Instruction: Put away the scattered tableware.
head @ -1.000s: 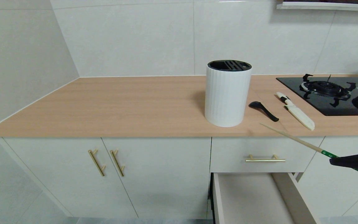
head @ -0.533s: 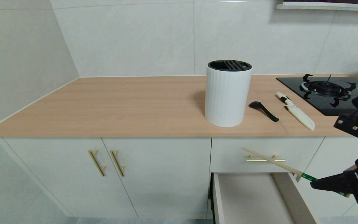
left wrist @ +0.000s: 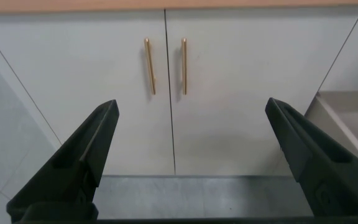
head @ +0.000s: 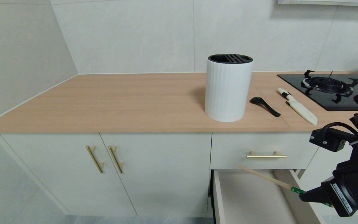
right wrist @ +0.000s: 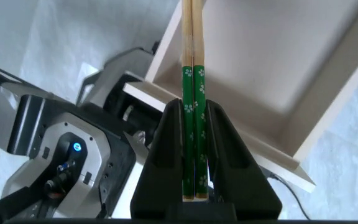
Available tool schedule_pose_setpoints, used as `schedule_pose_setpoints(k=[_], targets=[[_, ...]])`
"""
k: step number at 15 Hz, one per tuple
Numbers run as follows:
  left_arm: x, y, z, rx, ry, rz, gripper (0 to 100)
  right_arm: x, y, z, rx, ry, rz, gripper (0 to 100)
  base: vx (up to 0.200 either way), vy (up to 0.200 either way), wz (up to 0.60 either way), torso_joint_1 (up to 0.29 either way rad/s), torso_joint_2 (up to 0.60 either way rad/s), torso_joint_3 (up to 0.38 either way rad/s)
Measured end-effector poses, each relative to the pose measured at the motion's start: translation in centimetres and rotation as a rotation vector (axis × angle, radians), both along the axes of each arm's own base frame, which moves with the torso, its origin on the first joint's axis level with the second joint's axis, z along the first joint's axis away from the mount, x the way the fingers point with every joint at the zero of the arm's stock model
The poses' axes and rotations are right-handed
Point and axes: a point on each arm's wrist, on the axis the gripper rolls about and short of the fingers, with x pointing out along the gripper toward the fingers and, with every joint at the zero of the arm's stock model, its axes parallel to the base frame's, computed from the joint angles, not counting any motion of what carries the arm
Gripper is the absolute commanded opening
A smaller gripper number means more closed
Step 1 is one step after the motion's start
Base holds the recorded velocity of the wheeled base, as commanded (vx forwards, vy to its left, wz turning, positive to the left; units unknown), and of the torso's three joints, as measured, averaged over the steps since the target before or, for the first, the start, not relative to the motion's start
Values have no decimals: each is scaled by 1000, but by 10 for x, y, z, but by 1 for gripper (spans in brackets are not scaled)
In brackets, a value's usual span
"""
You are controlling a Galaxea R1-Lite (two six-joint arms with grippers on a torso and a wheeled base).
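**Right wrist view: pair of pale wooden chopsticks pinched over the open white drawer**

My right gripper has its black fingers clamped on the green-patterned end of the chopsticks. Their bare tips jut out over the drawer below the wooden bench. On the bench a black spoon and a cream-bladed knife lie beside the white ribbed holder. My left gripper faces the cabinet doors, fingers spread wide, holding nothing.
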Motion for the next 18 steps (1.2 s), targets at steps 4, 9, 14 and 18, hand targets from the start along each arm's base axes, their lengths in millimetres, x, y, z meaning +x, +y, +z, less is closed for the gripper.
schedule_pose_setpoints(k=[4, 9, 14, 18], targets=[[0, 0, 0, 0, 0, 0, 100, 3, 2, -6, -12, 24, 3, 0, 0, 0, 0, -173, 471, 283], [0, 0, 0, 0, 0, 0, 100, 7, 4, -11, -24, 47, 3, 0, 0, 0, 0, -149, 464, 312], [0, 0, 0, 0, 0, 0, 100, 11, 6, -15, -34, 65, 3, 0, 0, 0, 0, -81, 363, 266], [0, 0, 0, 0, 0, 0, 100, 14, 8, -17, -36, 69, 3, 0, 0, 0, 0, -11, 40, 22]])
